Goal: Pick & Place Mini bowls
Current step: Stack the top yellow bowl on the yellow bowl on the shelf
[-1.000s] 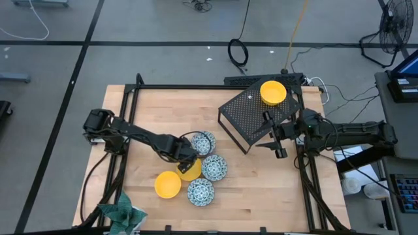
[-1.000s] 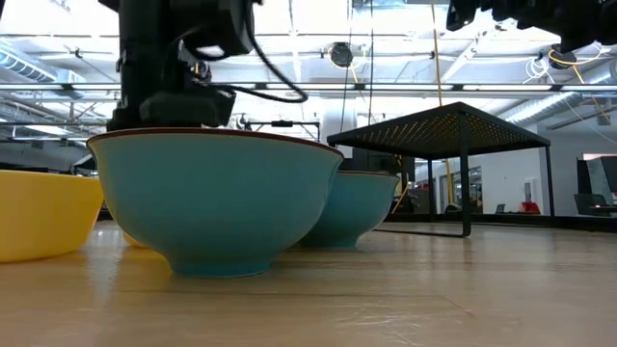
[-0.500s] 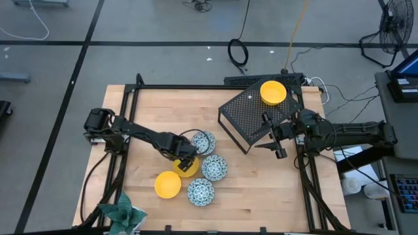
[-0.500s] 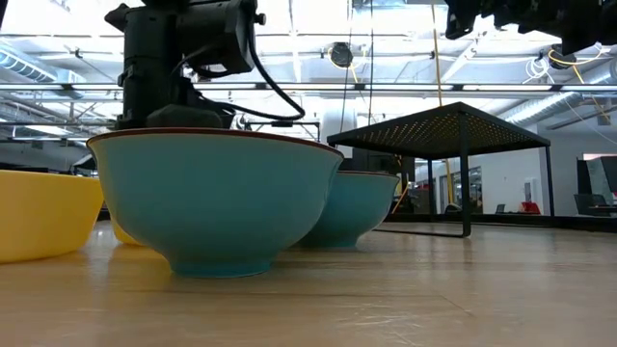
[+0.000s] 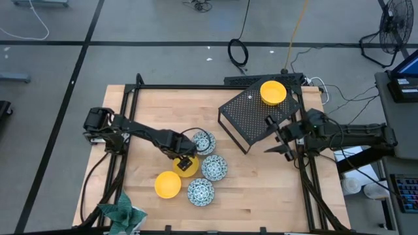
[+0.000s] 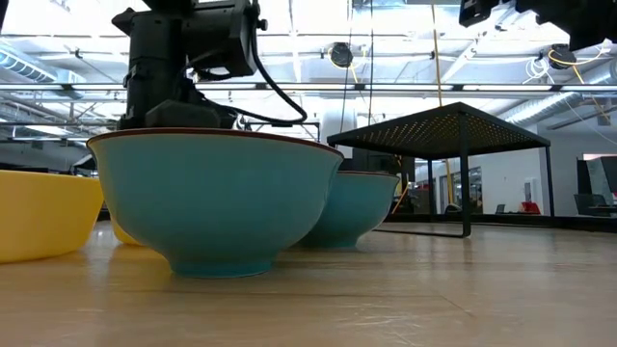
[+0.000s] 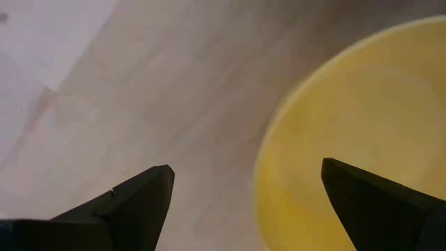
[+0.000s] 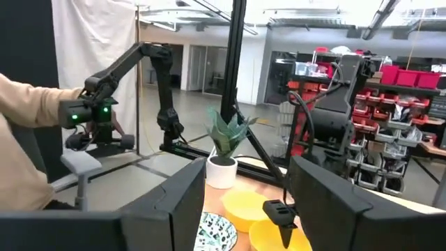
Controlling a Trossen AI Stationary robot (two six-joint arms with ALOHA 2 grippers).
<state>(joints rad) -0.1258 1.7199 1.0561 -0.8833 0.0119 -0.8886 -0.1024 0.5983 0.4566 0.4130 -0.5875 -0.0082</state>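
My left gripper (image 5: 185, 159) (image 7: 244, 202) is open over a yellow mini bowl (image 5: 189, 168) in the cluster at mid table. Its fingers straddle that bowl's rim (image 7: 263, 167), one over the inside and one over the wood. A second yellow bowl (image 5: 167, 185) and three teal-patterned bowls (image 5: 203, 141) (image 5: 214, 167) (image 5: 200, 192) stand on the table around it. The third yellow bowl (image 5: 273, 92) sits on top of the black perforated stand (image 5: 251, 117). My right gripper (image 5: 285, 145) (image 8: 247, 209) is open and hangs beside the stand's right end.
A green-leaved plant in a white pot stands at the table's near left corner. A black frame (image 5: 134, 98) runs along the table's edges. In the low view a teal bowl (image 6: 217, 202) fills the foreground. Bare wood lies near and right of the bowls.
My left gripper has come down a little over the yellow bowl and stayed open. My right gripper has drawn back a short way toward the table's right edge, away from the stand. The yellow bowl under my left gripper has shifted slightly; the other bowls have stayed where they were.
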